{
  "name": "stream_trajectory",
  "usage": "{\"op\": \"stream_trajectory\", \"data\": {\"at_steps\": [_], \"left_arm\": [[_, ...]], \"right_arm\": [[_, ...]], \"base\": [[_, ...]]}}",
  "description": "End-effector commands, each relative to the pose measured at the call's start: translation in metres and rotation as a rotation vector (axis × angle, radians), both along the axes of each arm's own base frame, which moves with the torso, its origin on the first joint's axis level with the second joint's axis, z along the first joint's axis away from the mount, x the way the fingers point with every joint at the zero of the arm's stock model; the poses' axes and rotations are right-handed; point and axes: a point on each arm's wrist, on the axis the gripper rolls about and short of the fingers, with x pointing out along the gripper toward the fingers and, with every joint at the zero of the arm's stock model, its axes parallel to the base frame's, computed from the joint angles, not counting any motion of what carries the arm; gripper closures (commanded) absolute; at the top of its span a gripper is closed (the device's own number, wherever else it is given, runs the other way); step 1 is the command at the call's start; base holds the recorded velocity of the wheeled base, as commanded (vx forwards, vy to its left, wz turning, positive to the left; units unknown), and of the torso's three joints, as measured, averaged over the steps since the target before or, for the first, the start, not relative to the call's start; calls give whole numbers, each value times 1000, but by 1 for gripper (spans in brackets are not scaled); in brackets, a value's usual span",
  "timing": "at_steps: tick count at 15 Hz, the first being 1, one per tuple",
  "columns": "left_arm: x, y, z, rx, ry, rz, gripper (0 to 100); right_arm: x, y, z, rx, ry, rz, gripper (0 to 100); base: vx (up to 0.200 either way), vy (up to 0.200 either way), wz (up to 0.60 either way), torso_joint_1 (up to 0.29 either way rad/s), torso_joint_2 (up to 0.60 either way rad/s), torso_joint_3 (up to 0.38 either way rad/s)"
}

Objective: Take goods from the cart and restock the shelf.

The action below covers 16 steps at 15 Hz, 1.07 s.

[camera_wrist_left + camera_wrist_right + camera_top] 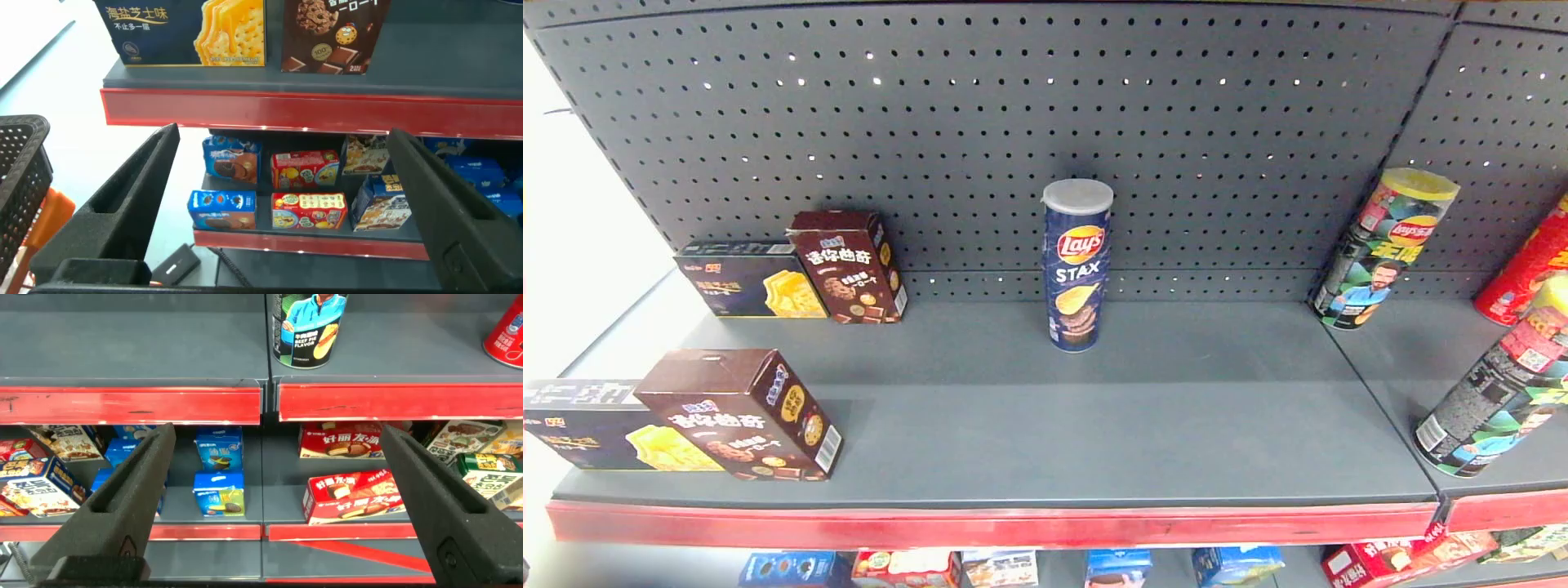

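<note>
A dark blue chip can (1077, 265) with a grey lid stands upright at the middle back of the grey shelf (1029, 433). Brown cookie boxes (849, 265) (743, 412) and dark cracker boxes (747, 280) (584, 425) stand on the shelf's left side. More chip cans (1380, 249) (1494, 392) stand on the right section. My left gripper (286, 220) is open below the shelf's red front edge (310, 108), holding nothing. My right gripper (282, 510) is open too, facing the lower shelves under a chip can (309, 328).
Lower shelves hold blue boxes (231, 159), red boxes (351, 494) and other snack boxes (306, 170). A black basket (20, 175) shows at the edge of the left wrist view. Open shelf room lies around the blue can, to its front and right.
</note>
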Motion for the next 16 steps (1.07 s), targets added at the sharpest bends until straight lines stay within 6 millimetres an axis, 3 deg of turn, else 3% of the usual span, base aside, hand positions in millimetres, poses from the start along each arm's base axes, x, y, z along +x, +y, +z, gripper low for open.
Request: {"op": "stream_trajectory", "data": {"at_steps": [1, 8, 16], "left_arm": [[0, 0, 0, -1, -1, -1, 0], [0, 0, 0, -1, 1, -2, 0], [0, 0, 0, -1, 1, -2, 0]], "right_arm": [[0, 0, 0, 0, 0, 0, 0], [0, 0, 0, 0, 0, -1, 0], [0, 0, 0, 1, 0, -3, 0]], "base": [[0, 0, 0, 0, 0, 0], [0, 0, 0, 0, 0, 0], [0, 0, 600, 3, 2, 2]]}}
